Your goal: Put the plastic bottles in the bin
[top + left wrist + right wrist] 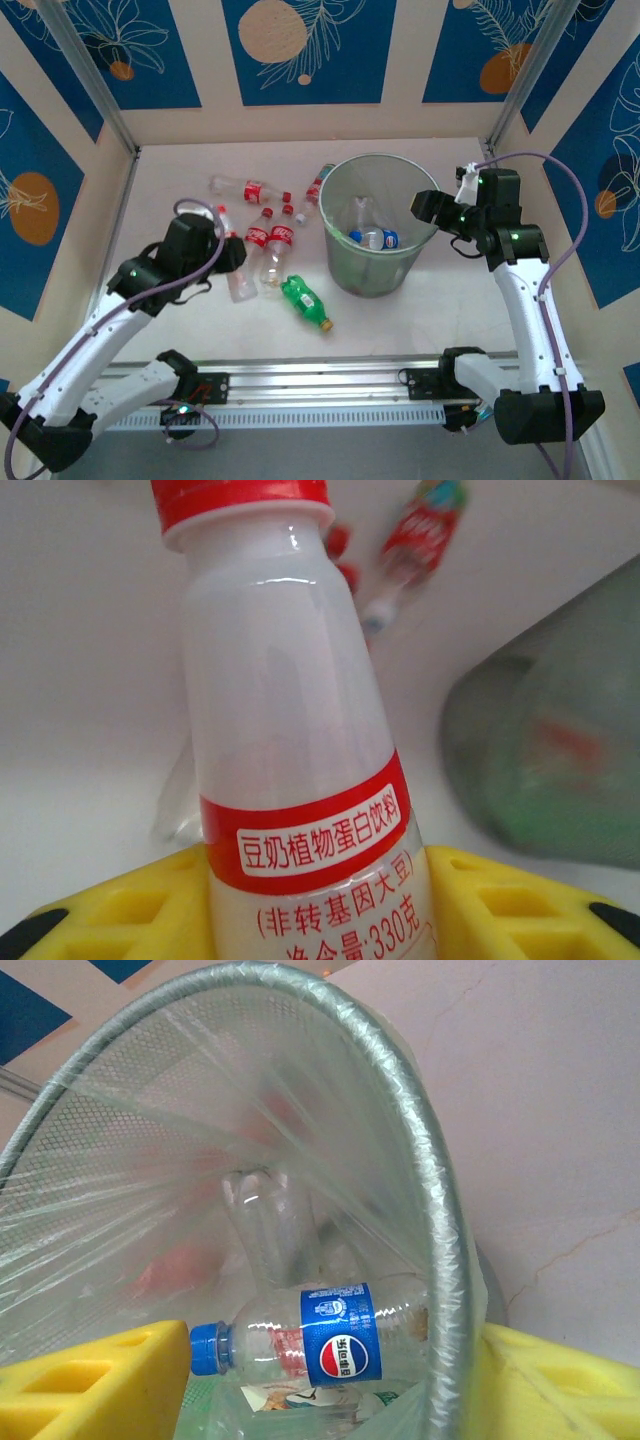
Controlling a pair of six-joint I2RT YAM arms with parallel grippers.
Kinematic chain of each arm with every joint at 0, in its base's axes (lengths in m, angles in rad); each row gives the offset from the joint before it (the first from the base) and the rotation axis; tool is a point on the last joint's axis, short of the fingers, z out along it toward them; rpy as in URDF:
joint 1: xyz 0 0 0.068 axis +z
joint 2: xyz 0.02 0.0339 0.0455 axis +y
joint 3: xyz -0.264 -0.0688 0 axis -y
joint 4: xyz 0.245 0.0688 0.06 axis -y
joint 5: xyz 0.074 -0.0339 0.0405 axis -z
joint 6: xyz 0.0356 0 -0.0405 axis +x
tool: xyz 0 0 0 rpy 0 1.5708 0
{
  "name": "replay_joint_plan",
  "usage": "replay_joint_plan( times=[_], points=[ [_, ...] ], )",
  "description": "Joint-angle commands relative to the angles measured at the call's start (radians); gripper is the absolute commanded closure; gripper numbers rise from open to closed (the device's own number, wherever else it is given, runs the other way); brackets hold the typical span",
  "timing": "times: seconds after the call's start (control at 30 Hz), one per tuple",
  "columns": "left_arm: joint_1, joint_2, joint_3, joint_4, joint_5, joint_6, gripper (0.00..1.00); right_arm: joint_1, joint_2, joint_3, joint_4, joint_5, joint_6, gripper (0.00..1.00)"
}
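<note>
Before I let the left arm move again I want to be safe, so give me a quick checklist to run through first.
1. Left gripper on the cloudy red-capped bottle: its yellow fingers meet both sides. Ok.
2. That bottle lifted off the table: ok.
3. Bin upright, mouth open: ok.
4. Room inside the bin: it holds a blue-labelled bottle and a clear bottle, with space above. Ok.
5. Right gripper out of the bin mouth: not ok. It is open at the rim, with the rim between its fingers.
6. Low path to the bin: not ok. The green bottle and others lie between.
</note>
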Motion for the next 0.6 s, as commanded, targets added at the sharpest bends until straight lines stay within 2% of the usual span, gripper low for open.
replay_joint_plan(
  times=[0.0, 0.17, 0.27, 0.37, 0.57],
  points=[
    [-0.008, 0.095, 0.131, 0.215, 0.097, 0.099, 0.52, 0.000, -0.012, -0.009, 0.022, -0.040, 0.012, 0.29],
    [-0.013, 0.294, 0.363, 0.403, 0.275, 0.112, 0.52, 0.000, -0.015, -0.004, 0.022, -0.039, 0.010, 0.29],
    [-0.025, 0.383, 0.411, 0.594, 0.360, 0.035, 0.52, 0.001, -0.012, -0.004, 0.023, -0.038, 0.015, 0.29],
    [-0.069, 0.463, 0.460, 0.702, 0.362, 0.016, 0.52, 0.002, -0.013, 0.001, 0.018, -0.038, 0.014, 0.29],
    [-0.195, 0.629, 0.638, 0.635, 0.331, 0.110, 0.52, 0.001, -0.001, 0.019, 0.006, -0.033, 0.004, 0.29]
  ],
)
